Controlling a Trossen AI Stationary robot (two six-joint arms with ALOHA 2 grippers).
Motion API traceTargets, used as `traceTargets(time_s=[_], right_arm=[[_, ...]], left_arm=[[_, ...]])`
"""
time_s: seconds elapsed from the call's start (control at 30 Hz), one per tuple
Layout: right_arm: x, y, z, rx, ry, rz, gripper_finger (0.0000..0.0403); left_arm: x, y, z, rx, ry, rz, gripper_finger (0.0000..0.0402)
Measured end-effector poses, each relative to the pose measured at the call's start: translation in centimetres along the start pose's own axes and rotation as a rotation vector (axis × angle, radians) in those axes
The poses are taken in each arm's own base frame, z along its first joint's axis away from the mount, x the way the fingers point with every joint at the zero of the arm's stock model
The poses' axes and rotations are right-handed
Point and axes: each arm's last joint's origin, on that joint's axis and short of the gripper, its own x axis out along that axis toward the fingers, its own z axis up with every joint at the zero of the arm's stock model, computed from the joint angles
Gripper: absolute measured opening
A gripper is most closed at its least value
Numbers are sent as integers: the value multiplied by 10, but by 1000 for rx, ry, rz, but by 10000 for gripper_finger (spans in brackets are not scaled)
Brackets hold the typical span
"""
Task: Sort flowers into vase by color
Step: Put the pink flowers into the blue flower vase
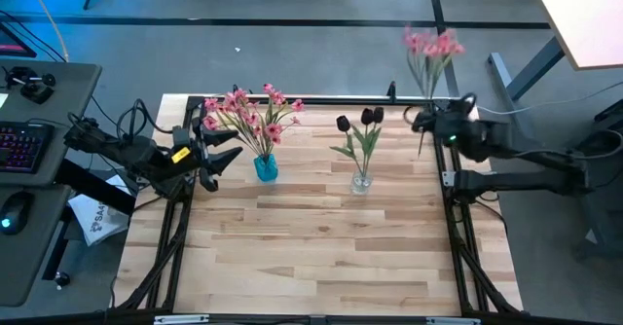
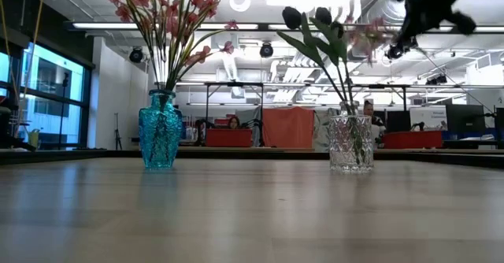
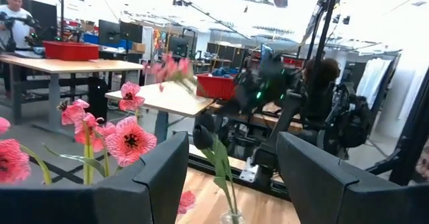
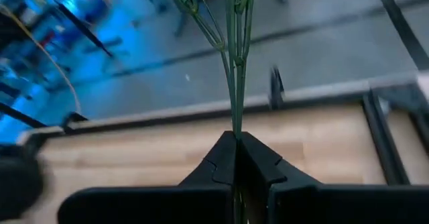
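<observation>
Standing by the table, I see the right gripper (image 1: 424,121) lifted near the far right corner with its two fingers pressed together on the green stem of a pink spray (image 1: 433,46). From that arm's own camera the stem (image 4: 236,83) runs straight out from the seam where the dark fingers (image 4: 221,160) meet, so the pinch sits low on the stalk and the blossoms stand well beyond the jaws, out past the table's far edge.

On the wooden table (image 1: 311,257) a blue vase (image 1: 266,167) holds a full bunch of pink flowers (image 1: 251,116), and a clear glass vase (image 1: 361,181) to its right holds the near-black tulips (image 1: 360,121) with their green leaves (the two vases stand apart, neither touching).

Over at the left edge, the left gripper (image 1: 226,148) hovers just beside the blue vase's blooms, its jaws spread wide and holding nothing; through that arm's camera pink blossoms (image 3: 127,140) show close by its fingers.
</observation>
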Motion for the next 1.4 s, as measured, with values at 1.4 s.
traceTargets(time_s=[1.4], right_arm=[[-25, 288, -53, -448, -89, 1623, 0]], left_arm=[[82, -79, 28, -38, -77, -260, 213]])
